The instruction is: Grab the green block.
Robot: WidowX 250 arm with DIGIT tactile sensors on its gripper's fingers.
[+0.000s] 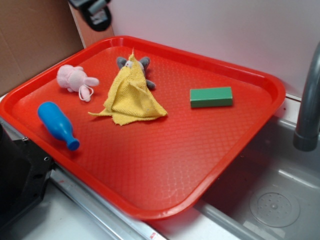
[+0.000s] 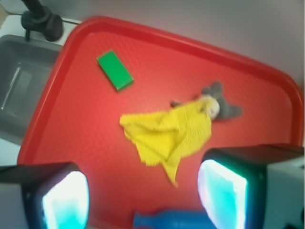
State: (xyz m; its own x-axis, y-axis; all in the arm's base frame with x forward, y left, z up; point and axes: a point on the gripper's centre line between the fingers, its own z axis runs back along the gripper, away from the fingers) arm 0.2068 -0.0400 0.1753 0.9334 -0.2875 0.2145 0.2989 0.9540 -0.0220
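Small solid green rectangular block flat on red plastic tray, apart from yellow cloth. Hand released, jaws spread, nothing between.

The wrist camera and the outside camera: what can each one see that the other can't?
Only the exterior view shows the pink bunny. Only the wrist view shows the gripper's fingers apart with nothing between them. Both show the green block lying free on the red tray, the yellow cloth draped over a grey toy, the blue pin, and the sink.
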